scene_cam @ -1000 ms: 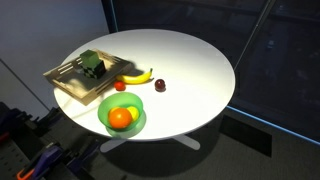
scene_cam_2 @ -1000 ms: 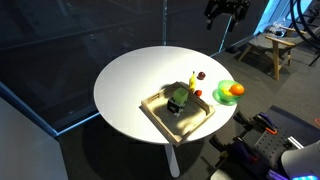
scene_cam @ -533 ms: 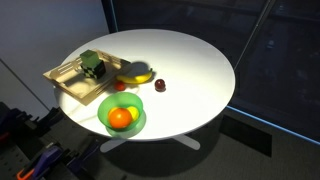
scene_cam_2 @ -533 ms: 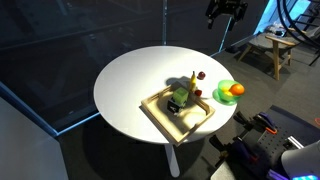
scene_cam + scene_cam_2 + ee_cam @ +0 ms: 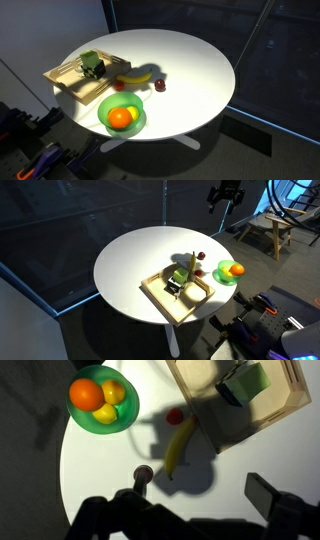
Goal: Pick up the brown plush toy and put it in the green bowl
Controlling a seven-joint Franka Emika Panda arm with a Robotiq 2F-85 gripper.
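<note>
On white table (image 5: 200, 70), dark room: brown plush toy (image 5: 144, 476) beside banana (image 5: 178, 448); jaws' spread unclear

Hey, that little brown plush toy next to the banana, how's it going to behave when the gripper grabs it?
The brown plush toy looks small and soft, so it will probably give when gripped and weigh little. Its roundish shape suggests a nudge could roll it on the smooth white table.

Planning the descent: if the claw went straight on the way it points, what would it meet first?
Probably the bare white table right beside the brown plush toy; depth is unclear.
</note>
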